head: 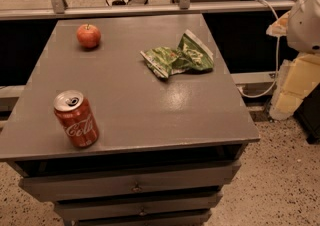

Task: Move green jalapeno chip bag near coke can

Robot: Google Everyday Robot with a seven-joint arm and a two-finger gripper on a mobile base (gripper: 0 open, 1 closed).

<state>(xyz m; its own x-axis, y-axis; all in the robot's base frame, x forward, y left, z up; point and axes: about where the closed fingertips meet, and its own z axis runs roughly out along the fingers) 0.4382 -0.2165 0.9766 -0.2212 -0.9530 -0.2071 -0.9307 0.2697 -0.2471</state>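
Note:
The green jalapeno chip bag [178, 58] lies crumpled on the back right part of the grey table top [135, 105]. The red coke can [76, 119] stands upright near the front left corner, well apart from the bag. My gripper [296, 86] is with the white arm at the right edge of the view. It is beyond the table's right side, clear of the bag and the can, and holds nothing that I can see.
A red apple [88, 35] sits at the back left of the table. The table has drawers [135, 186] below its front edge. A cable [274, 65] hangs at the right. A rail [150, 10] runs behind the table.

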